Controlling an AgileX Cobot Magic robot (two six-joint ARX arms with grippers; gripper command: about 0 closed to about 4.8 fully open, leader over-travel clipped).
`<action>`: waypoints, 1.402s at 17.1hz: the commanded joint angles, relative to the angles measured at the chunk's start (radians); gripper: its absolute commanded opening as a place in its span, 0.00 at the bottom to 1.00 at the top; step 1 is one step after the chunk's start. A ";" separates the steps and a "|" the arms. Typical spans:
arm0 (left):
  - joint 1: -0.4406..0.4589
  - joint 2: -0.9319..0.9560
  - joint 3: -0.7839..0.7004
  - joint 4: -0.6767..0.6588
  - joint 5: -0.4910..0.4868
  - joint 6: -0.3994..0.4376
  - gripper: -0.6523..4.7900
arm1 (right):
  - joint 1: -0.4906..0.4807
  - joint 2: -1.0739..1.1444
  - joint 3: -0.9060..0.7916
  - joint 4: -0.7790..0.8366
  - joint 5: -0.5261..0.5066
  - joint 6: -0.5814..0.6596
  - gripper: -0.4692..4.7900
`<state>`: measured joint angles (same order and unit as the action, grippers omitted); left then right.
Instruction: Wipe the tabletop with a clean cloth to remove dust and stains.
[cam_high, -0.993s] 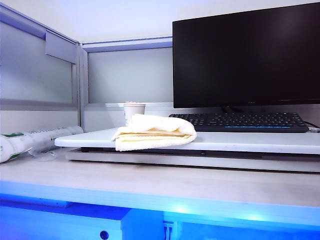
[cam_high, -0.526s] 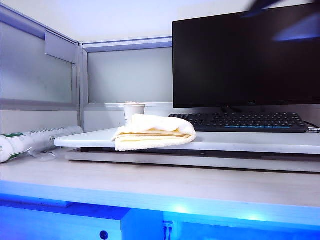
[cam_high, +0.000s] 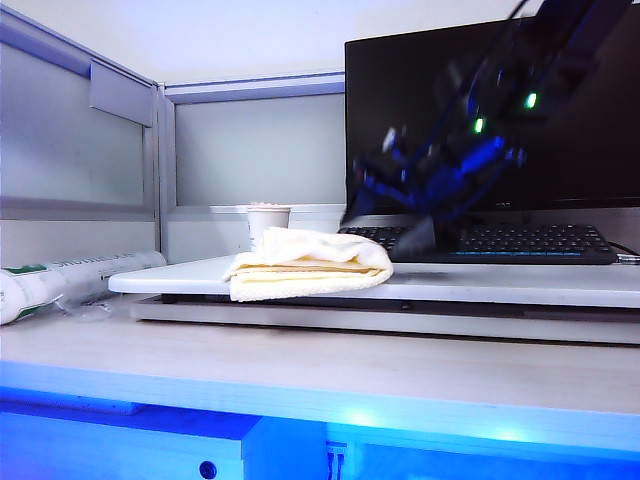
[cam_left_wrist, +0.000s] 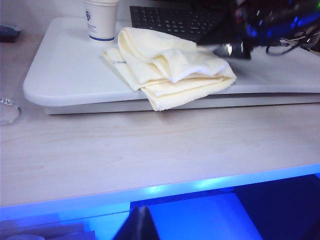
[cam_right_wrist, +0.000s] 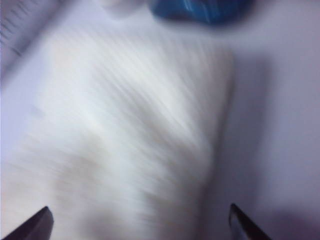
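Right gripper has just swung in, jaws spread wide, at the cloth's 2 o'clock; nothing held; you're about to grab; left gripper closed, unseen; tabletop unwiped.

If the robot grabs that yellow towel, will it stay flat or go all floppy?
Probably floppy: the cloth lies in soft, rumpled folds, and one corner droops over the tabletop edge. It looks light and fuzzy, so it likely won't slip from the open right gripper coming down on it. Lifted by one layer, it may unfold. The shut left gripper stays back.
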<state>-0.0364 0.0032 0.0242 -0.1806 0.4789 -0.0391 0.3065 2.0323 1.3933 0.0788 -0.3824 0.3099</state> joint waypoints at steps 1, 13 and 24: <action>0.000 0.000 0.003 -0.029 0.011 0.002 0.11 | 0.010 0.041 0.036 -0.026 0.004 0.009 1.00; 0.001 0.000 0.003 -0.028 0.006 0.005 0.11 | 0.074 0.135 0.158 -0.181 0.164 0.011 0.08; 0.001 0.000 0.003 -0.029 -0.011 0.005 0.11 | 0.009 0.135 0.153 -0.531 0.275 -0.017 0.08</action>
<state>-0.0364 0.0032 0.0246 -0.1825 0.4648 -0.0383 0.3435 2.1319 1.5761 -0.2314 -0.1722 0.2958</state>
